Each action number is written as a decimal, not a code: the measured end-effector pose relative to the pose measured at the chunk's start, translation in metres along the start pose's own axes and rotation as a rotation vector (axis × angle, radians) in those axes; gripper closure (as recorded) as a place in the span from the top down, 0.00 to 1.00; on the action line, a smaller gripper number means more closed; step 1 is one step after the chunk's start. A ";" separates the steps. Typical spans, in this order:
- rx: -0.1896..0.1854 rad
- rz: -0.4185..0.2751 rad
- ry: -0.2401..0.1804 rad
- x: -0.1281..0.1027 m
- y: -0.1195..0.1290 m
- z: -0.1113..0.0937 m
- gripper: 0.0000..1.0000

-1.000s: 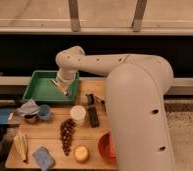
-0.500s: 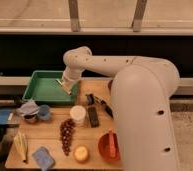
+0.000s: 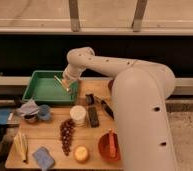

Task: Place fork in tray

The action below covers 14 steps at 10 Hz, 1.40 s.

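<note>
Green plastic tray (image 3: 40, 91) sits at the far left corner of the wooden table (image 3: 52, 144). The gripper (image 3: 68, 83) hangs over the tray's right side, just inside the rim. The pale yellow fork (image 3: 61, 81) lies slantwise there, its near end meeting the gripper and its far end pointing back and left over the tray floor. Whether the gripper is clamped on the fork or free of it, I cannot tell. Nearer the front stand a white cup (image 3: 78, 114), a dark grape cluster (image 3: 66, 135) and a red-orange bowl (image 3: 110, 146) holding an orange utensil (image 3: 112, 141).
</note>
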 end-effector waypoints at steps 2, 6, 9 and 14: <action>-0.023 -0.044 -0.021 -0.022 -0.005 0.016 0.00; -0.050 -0.075 -0.069 -0.027 -0.020 0.027 0.00; -0.076 -0.117 -0.152 -0.011 -0.021 0.033 0.22; -0.094 -0.203 -0.239 -0.004 -0.010 0.032 0.70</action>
